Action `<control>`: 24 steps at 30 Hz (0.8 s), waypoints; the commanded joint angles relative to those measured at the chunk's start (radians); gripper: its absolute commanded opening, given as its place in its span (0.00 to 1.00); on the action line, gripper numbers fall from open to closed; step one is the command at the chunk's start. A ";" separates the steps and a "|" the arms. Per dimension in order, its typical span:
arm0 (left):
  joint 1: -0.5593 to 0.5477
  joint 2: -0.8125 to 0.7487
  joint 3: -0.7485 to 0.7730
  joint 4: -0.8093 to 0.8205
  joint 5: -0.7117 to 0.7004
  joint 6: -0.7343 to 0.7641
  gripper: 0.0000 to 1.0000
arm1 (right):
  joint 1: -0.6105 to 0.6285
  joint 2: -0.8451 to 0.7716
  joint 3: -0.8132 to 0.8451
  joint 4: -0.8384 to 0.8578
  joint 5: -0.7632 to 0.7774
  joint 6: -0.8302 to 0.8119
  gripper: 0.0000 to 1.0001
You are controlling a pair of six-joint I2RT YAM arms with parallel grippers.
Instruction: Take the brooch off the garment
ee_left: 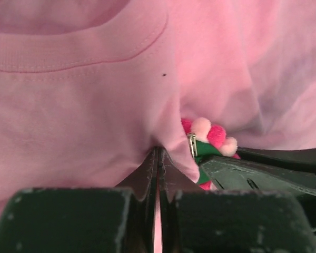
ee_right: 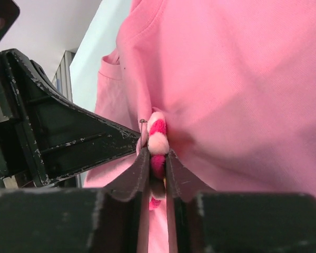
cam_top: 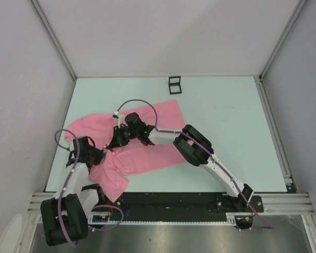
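The thin cloth garment [cam_top: 163, 113] is a plain, even pink, with one tiny dark speck [ee_left: 164, 75]. On the garment, the small fuzzy flower brooch [ee_left: 211, 134] mixes pale-pink and hot-pink balls over green, with a silver pin [ee_left: 192, 145]. Under the garment the flat table [cam_top: 226, 105] is pale mint; beyond the garment the small square frame box [cam_top: 175, 84] is black.

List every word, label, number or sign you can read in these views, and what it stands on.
None: no text can be read in any view.
The garment is plain pink, the brooch bears no lettering, and the black frame box shows no marking at this size.
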 commanded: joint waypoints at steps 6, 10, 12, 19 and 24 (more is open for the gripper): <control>0.006 -0.037 -0.010 -0.080 -0.005 -0.092 0.08 | -0.007 -0.043 -0.085 0.116 0.021 0.054 0.00; 0.012 -0.086 -0.036 -0.065 0.032 -0.140 0.11 | -0.010 -0.099 -0.203 0.230 0.059 0.109 0.00; 0.023 -0.122 -0.066 -0.032 0.076 -0.169 0.14 | -0.010 -0.115 -0.266 0.323 0.064 0.151 0.00; 0.078 -0.234 -0.130 0.076 0.240 -0.189 0.26 | -0.017 -0.080 -0.337 0.543 0.032 0.320 0.00; 0.115 -0.330 -0.135 0.075 0.293 -0.178 0.46 | -0.026 -0.062 -0.334 0.577 0.021 0.363 0.00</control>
